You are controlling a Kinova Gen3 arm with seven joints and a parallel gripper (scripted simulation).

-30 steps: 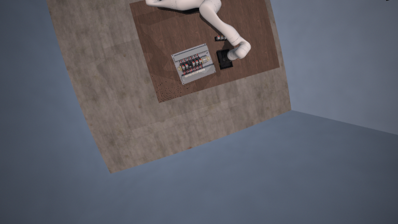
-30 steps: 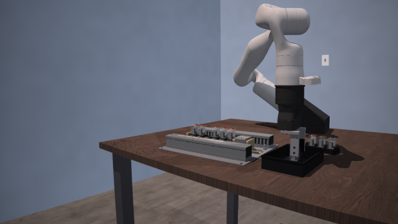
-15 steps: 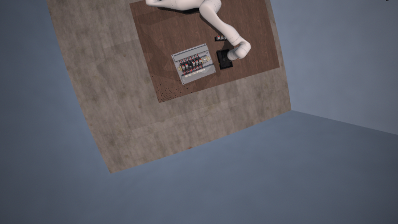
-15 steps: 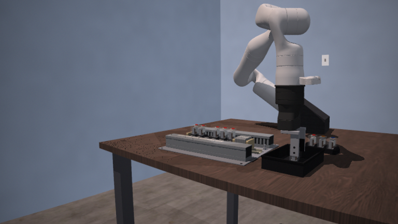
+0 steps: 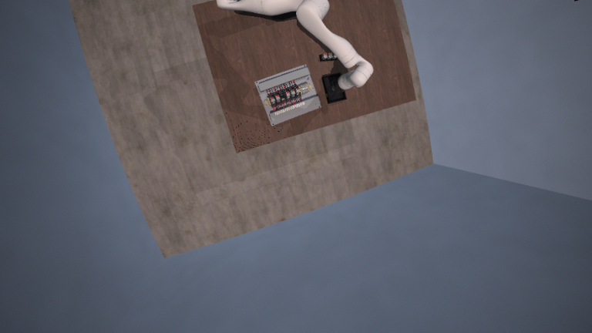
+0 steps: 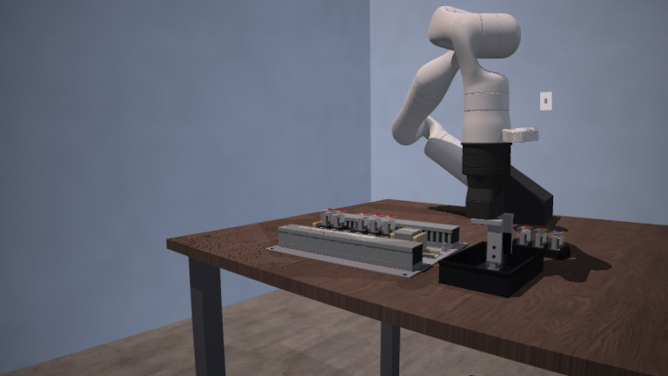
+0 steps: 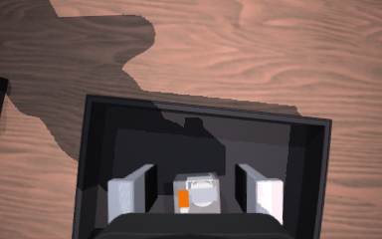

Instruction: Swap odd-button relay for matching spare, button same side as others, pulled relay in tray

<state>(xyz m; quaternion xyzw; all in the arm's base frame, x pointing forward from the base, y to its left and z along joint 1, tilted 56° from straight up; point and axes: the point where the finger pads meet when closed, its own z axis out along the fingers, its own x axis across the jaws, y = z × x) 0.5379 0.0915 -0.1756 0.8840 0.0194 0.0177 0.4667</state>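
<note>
Now my hand (image 5: 337, 90) (image 6: 499, 267) (image 7: 196, 181) is wide open, and the orange-button relay (image 7: 196, 194) sits between its fingers, inside the tray (image 5: 343, 99) (image 6: 472, 280) (image 7: 325, 164). I should rise straight up, slowly, fingers kept apart, so neither relay nor tray wall is dragged.

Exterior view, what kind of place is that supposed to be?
Probably a robotics lab or test bench: a white robot arm, a relay panel and a black tray share a wooden table.
</note>
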